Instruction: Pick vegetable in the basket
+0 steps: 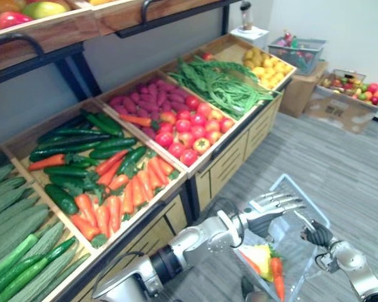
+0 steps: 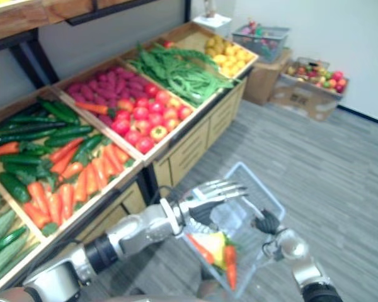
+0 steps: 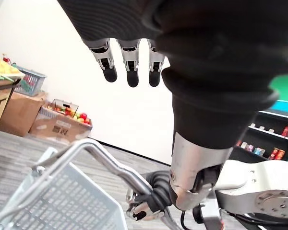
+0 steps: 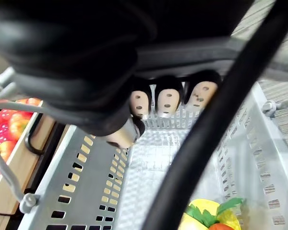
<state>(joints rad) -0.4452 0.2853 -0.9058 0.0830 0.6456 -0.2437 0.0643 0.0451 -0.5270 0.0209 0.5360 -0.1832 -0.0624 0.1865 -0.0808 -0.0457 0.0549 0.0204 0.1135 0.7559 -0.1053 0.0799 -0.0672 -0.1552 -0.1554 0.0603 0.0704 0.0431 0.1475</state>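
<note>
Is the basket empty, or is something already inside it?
Not empty. The basket holds a carrot and a yellow vegetable at its near end.

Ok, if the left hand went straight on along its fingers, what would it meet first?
Likely nothing near: the left hand points over the basket, above the handle in the right hand; depth is unclear.

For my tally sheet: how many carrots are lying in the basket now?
2. One carrot lies beside the yellow vegetable in the basket; the other lies on that vegetable's opposite side. The left hand may hide more.
</note>
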